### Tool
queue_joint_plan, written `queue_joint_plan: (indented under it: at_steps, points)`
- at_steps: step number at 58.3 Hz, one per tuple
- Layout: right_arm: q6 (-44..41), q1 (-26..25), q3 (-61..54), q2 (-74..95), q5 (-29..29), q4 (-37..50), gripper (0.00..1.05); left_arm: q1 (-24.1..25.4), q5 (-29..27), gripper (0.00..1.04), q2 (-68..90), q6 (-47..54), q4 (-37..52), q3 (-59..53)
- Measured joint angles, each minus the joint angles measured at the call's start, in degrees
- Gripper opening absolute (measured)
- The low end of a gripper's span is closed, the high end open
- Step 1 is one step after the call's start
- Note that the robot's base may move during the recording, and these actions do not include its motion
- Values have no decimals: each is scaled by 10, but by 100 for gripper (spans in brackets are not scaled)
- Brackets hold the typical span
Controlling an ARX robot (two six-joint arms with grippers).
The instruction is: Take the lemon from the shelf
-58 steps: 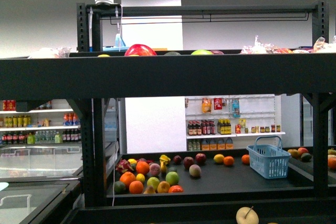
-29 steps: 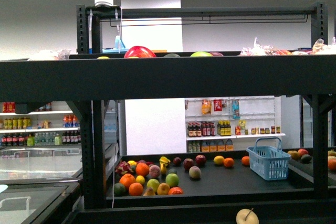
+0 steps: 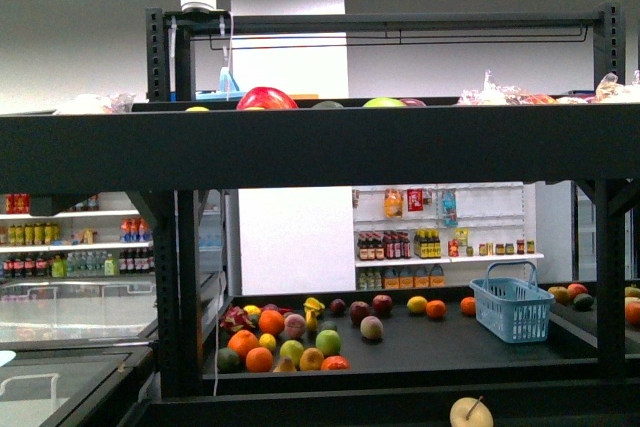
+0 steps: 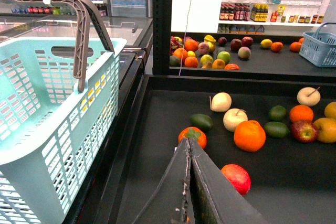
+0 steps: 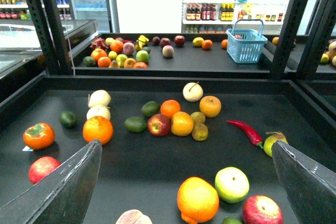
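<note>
Left gripper (image 4: 188, 142) jaws together, right gripper (image 5: 186, 148) jaws apart; I'd pinch the light, slick yellow oval lemon (image 3: 417, 304) near the blue plastic basket (image 3: 511, 310) across its middle.

Black metal multi-tier rack (image 3: 300, 147): painted, matt, posts perforated. Its dark flat tray floor (image 5: 157, 182): matt, faint sheen, smooth. Pale turquoise slotted basket (image 4: 47, 124): moulded plastic, semi-gloss; its grey-brown handle (image 4: 79, 30) plastic, matt. Blue lattice basket (image 5: 247, 43): plastic. Large orange round fruit (image 4: 249, 136): finely dimpled skin. Red chilli pepper (image 5: 247, 132): glossy, smooth. Left gripper's dark fingers (image 4: 178, 192): matt, scuffed edges.
</note>
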Motion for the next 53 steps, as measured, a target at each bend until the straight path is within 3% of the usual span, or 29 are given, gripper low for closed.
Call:
queue_joint_plan:
  at_steps: [8, 34, 53]
  points:
    - [0, 0, 0, 0, 0, 0, 97, 0, 0, 5, -2, 0, -2, 0]
    - [0, 0, 0, 0, 0, 0, 97, 0, 0, 97, -2, 0, -2, 0]
    - [0, 0, 0, 0, 0, 0, 97, 0, 0, 97, -2, 1, -2, 0]
